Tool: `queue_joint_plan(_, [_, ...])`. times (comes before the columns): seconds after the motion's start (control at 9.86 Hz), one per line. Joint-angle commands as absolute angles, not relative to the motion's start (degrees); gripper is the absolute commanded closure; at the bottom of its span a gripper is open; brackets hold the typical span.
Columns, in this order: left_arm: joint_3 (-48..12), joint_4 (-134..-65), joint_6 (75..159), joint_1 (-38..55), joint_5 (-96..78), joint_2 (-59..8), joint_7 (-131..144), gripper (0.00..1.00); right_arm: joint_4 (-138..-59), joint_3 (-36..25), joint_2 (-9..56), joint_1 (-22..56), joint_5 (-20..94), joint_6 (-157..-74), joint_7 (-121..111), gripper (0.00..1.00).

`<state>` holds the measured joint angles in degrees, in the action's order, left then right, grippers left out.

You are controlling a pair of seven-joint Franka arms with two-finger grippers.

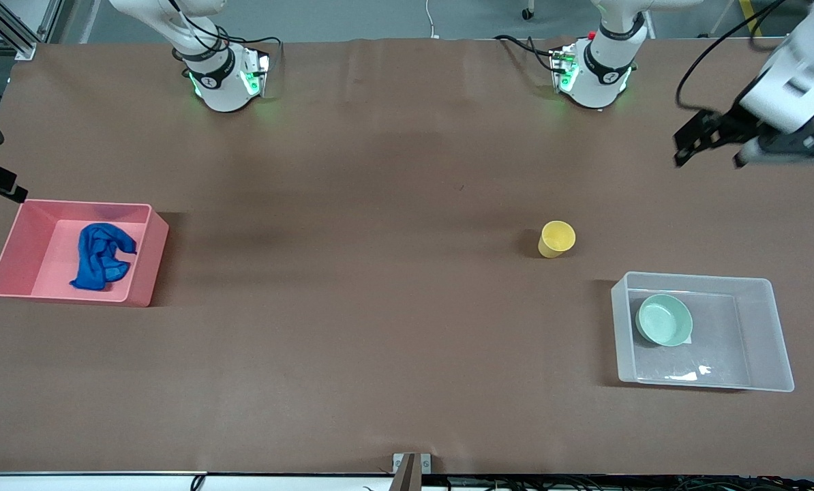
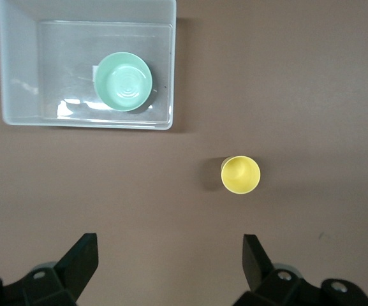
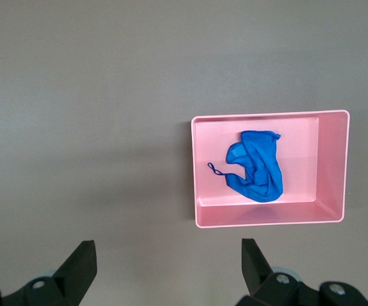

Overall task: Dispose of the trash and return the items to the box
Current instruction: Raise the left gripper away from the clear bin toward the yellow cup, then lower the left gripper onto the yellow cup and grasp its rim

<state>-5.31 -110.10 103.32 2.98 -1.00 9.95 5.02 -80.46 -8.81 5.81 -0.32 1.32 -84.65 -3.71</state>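
Observation:
The trash, a blue rag (image 1: 102,256), lies crumpled in the pink bin (image 1: 11,252) at the right arm's end of the table. A yellow cup (image 1: 557,239) stands upright on the bare table. The mint-green bowl (image 1: 664,319) sits inside the clear box (image 1: 778,327), nearer the front camera than the cup. My left gripper (image 1: 712,151) hangs open and empty high over the table at the left arm's end; its wrist view shows the cup (image 2: 240,174) and the box (image 2: 18,76) below. My right gripper (image 3: 169,255) is open and empty, up in the air beside the pink bin (image 3: 333,166).
Both arm bases (image 1: 226,82) stand along the table edge farthest from the front camera. A small white label (image 1: 686,375) lies on the box floor. Brown tabletop stretches between the two bins.

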Motion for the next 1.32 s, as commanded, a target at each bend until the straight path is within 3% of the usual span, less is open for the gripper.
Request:
queue_joint_plan(0.0, [-7.38,-118.54,112.98,2.9,-1.05,6.09,6.06,0.0,-80.86,-8.53,5.19,-1.05,1.05,-84.29,-4.48,0.0])
queue_joint_plan(0.61, [-9.58,-130.93,140.06,3.86,-1.05,-9.38,6.07,0.0,-81.04,-8.53,5.19,-1.58,1.05,-83.41,-4.57,0.0])
queue_joint_plan(1.01, [-11.25,-133.59,148.78,3.96,-1.05,-16.51,6.15,0.06,-81.04,-8.53,5.19,-1.67,1.05,-83.41,-4.57,0.0])
queue_joint_plan(1.12, [-11.6,-134.72,148.8,3.87,-1.05,-16.44,6.24,0.27,-81.12,-8.53,5.19,-1.67,1.05,-83.32,-4.57,0.0])
queue_joint_plan(1.22, [-11.6,-134.82,148.8,3.87,-1.05,-16.87,6.85,0.67,-81.12,-8.53,5.19,-1.76,1.05,-83.06,-4.57,0.0])
